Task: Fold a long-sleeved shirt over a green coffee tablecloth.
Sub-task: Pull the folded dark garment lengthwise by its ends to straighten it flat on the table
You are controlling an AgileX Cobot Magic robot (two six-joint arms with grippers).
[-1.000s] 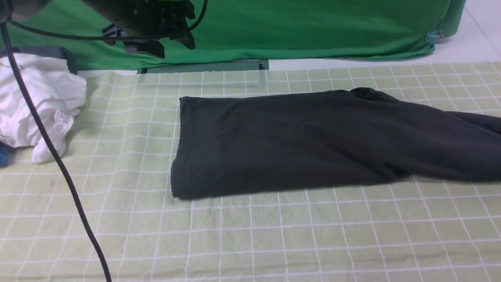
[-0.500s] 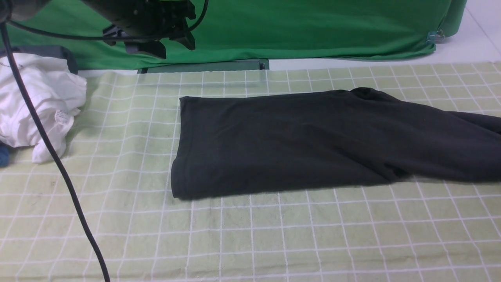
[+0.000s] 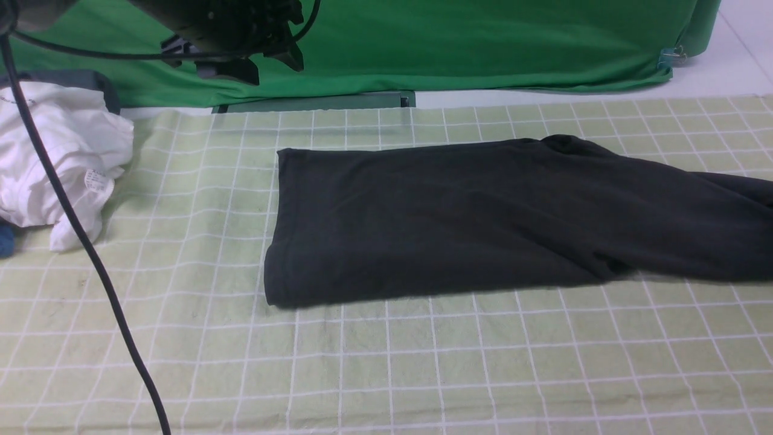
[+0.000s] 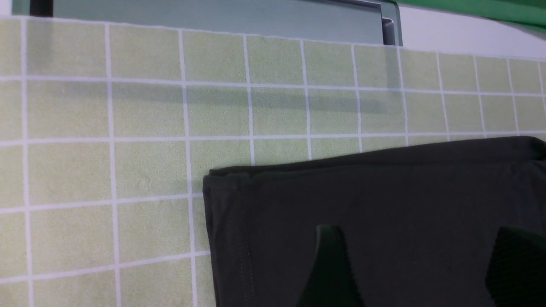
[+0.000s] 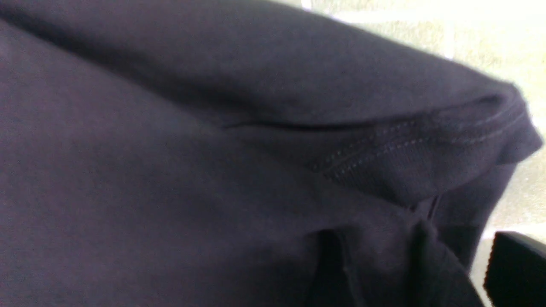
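as green backdrop [image 3: 483, 42] hangs behind green coffee tablecloth [image 3: 423, 362], left pincer [image 4: 422, 266] wide, right pincer [image 5: 422, 273] wide

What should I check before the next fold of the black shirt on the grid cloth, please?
1. Left fingers open: ok, apart above the long-sleeved shirt.
2. Right fingers open: ok, apart, close over a stitched hem.
3. Shirt body flat on the green coffee tablecloth: ok.
4. Shirt's right end: cannot tell, it runs out of the front view.
5. White garment apart from the shirt: ok.
6. Black cable apart from the shirt: ok.
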